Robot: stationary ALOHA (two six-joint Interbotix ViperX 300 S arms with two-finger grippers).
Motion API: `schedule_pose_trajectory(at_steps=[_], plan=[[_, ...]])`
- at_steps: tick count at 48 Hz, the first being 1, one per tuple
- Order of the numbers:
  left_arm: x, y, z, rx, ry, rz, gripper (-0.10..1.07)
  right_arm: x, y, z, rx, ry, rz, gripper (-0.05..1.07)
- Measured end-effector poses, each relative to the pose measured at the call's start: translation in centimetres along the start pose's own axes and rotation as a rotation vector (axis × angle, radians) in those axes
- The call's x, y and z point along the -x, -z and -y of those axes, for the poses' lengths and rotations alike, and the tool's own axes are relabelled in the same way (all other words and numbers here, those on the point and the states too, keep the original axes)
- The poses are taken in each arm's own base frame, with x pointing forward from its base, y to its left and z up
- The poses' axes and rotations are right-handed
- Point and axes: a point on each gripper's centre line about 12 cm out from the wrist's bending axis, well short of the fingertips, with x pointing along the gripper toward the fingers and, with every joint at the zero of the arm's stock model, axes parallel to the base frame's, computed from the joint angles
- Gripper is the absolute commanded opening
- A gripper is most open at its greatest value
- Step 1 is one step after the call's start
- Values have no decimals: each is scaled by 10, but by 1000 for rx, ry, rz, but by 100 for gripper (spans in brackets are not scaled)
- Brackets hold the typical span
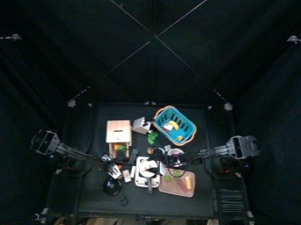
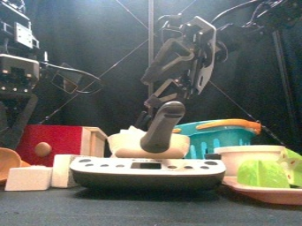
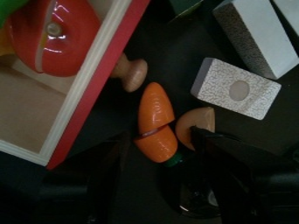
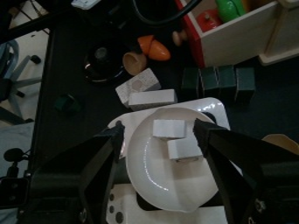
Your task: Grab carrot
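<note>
Black curtains ring a cluttered tabletop. Grasp not yet made, left arm still approaching: left pincer is spread, jaws flanking the carrot's green end at lower centre of the left wrist frame (contact unclear). Beside it, upper left, red-rimmed wooden box holds a red-and-orange toy. Right pincer is spread over a white bowl holding two white blocks. Blue basket, upper right of centre in the top view, holds something yellow-green.
</note>
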Motion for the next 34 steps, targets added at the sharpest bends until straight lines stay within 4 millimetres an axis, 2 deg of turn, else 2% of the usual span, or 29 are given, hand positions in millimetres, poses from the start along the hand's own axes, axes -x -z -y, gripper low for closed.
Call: schedule_pose_trajectory(at_steps=[14,27,34], plan=[[-10,-1,2,0,9,-1,91,0,1,0,0,0,-1,96],[-11,0,2,5,8,-6,75,0,0,0,0,0,0,96],[-9,-1,3,1,14,-3,73,0,0,0,0,0,0,96]])
